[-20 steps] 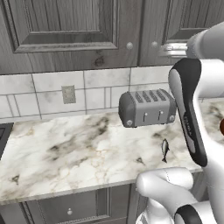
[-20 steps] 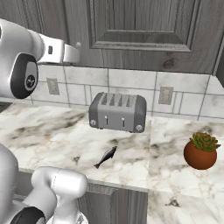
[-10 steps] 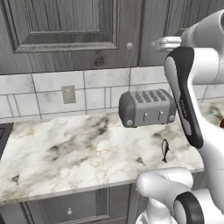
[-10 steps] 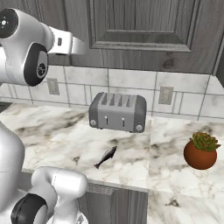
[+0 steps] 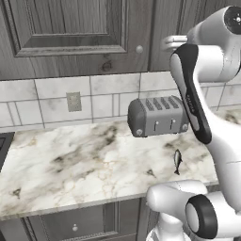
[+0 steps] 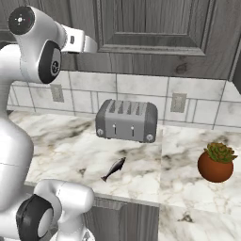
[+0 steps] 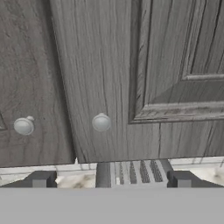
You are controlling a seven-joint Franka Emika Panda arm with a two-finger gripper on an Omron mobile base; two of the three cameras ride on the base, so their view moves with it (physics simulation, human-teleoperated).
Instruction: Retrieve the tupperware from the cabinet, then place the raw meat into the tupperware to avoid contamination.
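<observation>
Facing two shut cabinet doors with two knobs, my gripper has its fingers spread wide, empty. One toaster, one raw meat on the counter. Since earlier, my arm has swung closer to the doors.

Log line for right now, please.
phase: reaching cabinet | doors: shut | gripper: open, empty | raw meat: on counter

Arm now swung nearer the cabinet.
</observation>
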